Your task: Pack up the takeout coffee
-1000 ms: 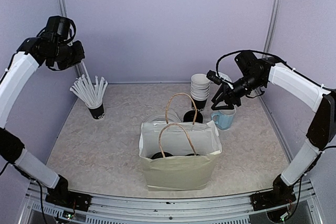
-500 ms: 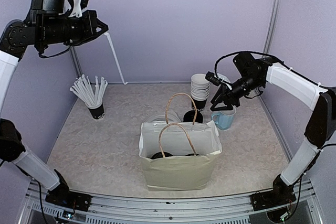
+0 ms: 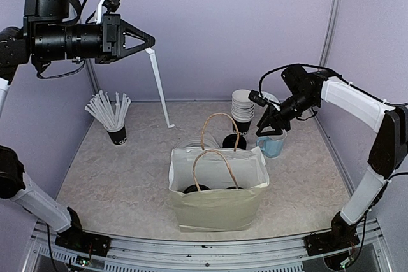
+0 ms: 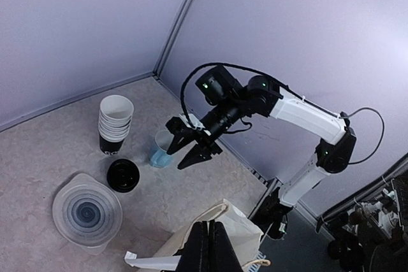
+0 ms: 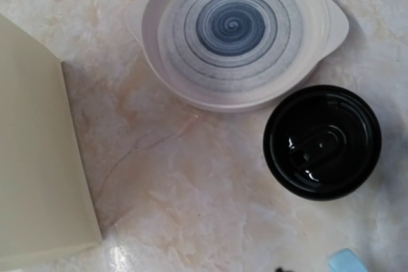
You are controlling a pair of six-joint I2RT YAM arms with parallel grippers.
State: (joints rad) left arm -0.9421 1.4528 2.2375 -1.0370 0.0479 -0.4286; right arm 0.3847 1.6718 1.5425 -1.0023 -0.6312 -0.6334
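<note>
Coffee (image 5: 322,141) is not packed yet. It sits lid on, toward the far edge of the bench (image 3: 115,183) and right of centre, just behind the bag (image 3: 217,205), with the plate (image 5: 236,30) just beside it. The bag stands mid-bench toward the near edge, mouth open, handles (image 3: 220,114) upright. There are dark round shapes inside; can't tell what they are. The right gripper (image 3: 267,128) hovers above the coffee and the mug (image 3: 271,146) with fingers spread and nothing in them. Its own camera looks straight down on the lid, off to one side of frame, so I'd say it isn't centred. The left gripper (image 3: 148,46) is up high to the left of the bag, fingers pressed together on a white stick (image 3: 160,87) that dangles down toward the bench. Risks as I see them:
- The spot is tight. The mug and cup stack (image 3: 243,105) are both near the coffee, so an off-centre descent could clip one or shove the coffee into the plate.
- It's a paper cup, so too hard a squeeze crushes the wall or pops the lid, and a grip on the lid alone could pull it off.
- The rear handle arches right in front of the coffee, so a low carry would snag it and drag or tip the bag.
- The bag floor looks part occupied, so the coffee could land on something and tilt.
- The stick hangs loose, and a fast left-arm move could drop it.
</note>
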